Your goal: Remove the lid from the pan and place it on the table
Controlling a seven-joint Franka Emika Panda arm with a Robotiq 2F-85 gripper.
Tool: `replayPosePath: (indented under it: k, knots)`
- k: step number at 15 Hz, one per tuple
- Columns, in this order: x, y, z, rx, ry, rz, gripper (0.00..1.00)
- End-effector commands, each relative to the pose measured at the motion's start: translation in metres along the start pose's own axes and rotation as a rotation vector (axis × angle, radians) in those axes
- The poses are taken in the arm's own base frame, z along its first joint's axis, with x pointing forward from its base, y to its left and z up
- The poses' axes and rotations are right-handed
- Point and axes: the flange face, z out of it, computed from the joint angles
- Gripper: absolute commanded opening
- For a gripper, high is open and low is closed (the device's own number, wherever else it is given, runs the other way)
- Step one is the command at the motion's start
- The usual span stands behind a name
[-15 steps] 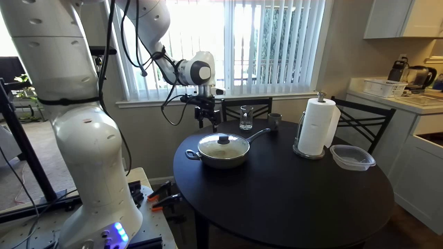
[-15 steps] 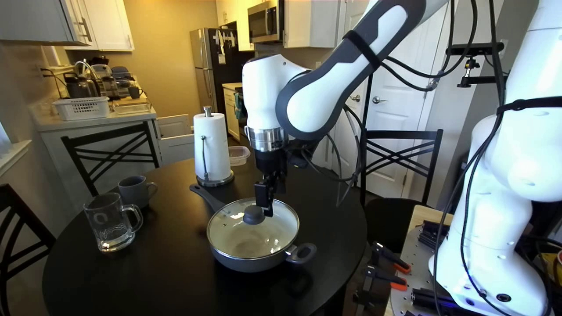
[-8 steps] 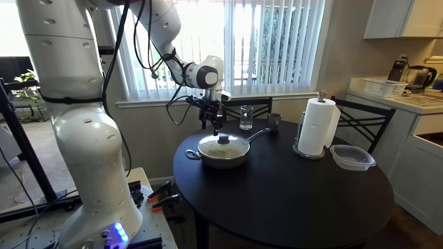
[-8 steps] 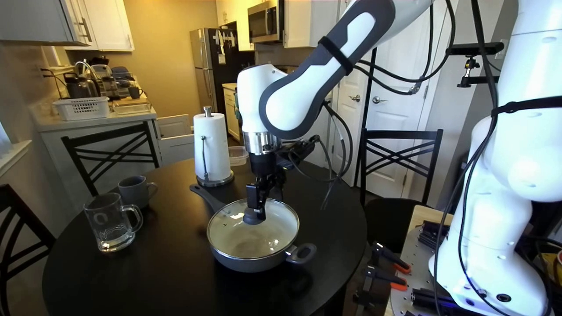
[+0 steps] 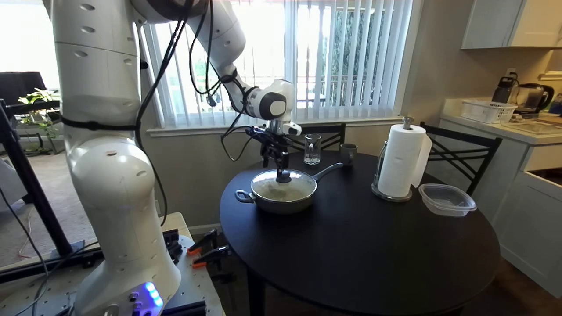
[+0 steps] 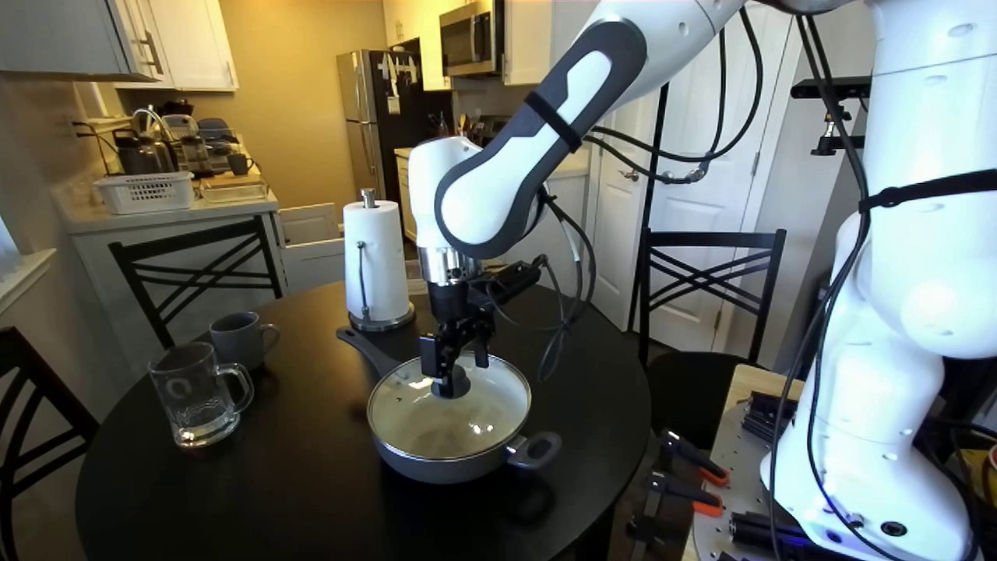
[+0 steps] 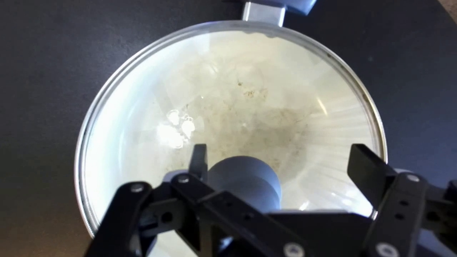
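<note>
The clear glass lid [image 5: 281, 188] with its metal rim sits on the grey pan [image 5: 284, 207]; both also show in the wrist view, the lid [image 7: 250, 85] filling the middle. The pan stands on the dark round table [image 5: 373, 254], with its long handle [image 6: 366, 351] and short side handle [image 6: 536, 450] in view. My gripper [image 7: 280, 159] is open, its fingers low over the lid. The dark knob [image 7: 246, 182] lies between the fingers, much closer to the left one in the wrist view. In an exterior view the gripper [image 6: 463, 374] partly covers the knob.
A glass mug [image 6: 196, 397] and a grey mug [image 6: 237, 340] stand beside the pan on the table. A paper towel roll [image 5: 401, 160] and a clear plastic container [image 5: 447, 200] stand farther off. Chairs [image 6: 713, 265] surround the table.
My gripper has moved down and across to the knob, bringing its fingers to either side of it. The lid, pan and other objects have not moved.
</note>
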Motion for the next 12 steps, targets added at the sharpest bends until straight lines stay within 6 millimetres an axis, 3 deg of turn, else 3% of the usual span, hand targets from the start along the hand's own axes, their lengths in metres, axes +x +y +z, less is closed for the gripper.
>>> replayPosePath:
  k: [1, 12]
  knots:
    - [0.005, -0.006, 0.007, -0.018, 0.026, 0.004, 1.00]
    - [0.020, 0.010, 0.018, -0.080, 0.098, 0.124, 1.00]
